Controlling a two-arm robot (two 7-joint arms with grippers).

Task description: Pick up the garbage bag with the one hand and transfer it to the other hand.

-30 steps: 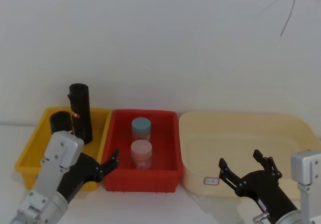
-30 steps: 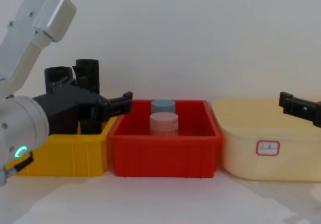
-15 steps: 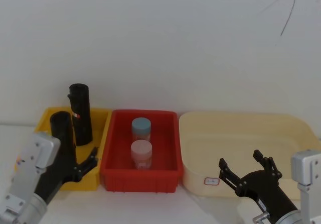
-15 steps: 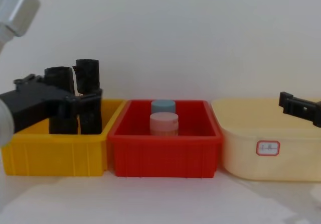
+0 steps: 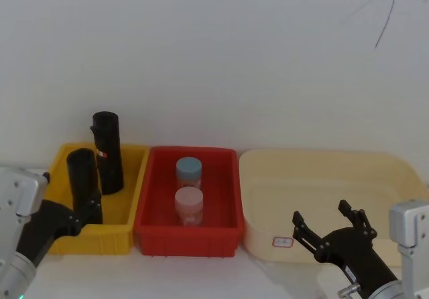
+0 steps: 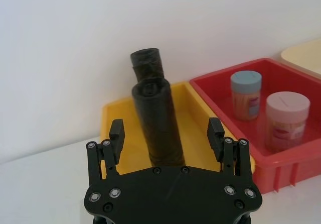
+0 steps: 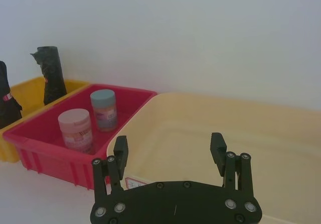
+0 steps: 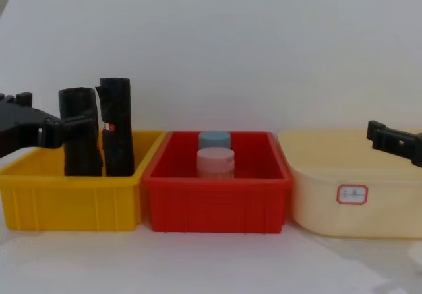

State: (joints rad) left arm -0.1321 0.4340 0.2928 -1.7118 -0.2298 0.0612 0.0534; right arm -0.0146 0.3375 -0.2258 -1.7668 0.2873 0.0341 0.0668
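Three bins stand in a row on the table — yellow bin [image 5: 40, 208], red bin [image 5: 151, 228], cream bin [image 5: 322, 178] — with two black rolls upright in the yellow one and two jars [image 5: 189, 205] in the red. The garbage bag [image 5: 84, 178] stands toward the yellow bin's front edge, with the slimmer roll [image 5: 107, 148] just behind it. The left gripper [image 6: 166, 128] is at that edge with its fingers spread either side of the bag, and the right gripper [image 5: 320, 212] hovers at the cream bin's front edge, fingers also apart.

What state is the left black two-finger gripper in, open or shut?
Open: the left gripper has its fingers wide apart, the thick matte black roll showing between them.
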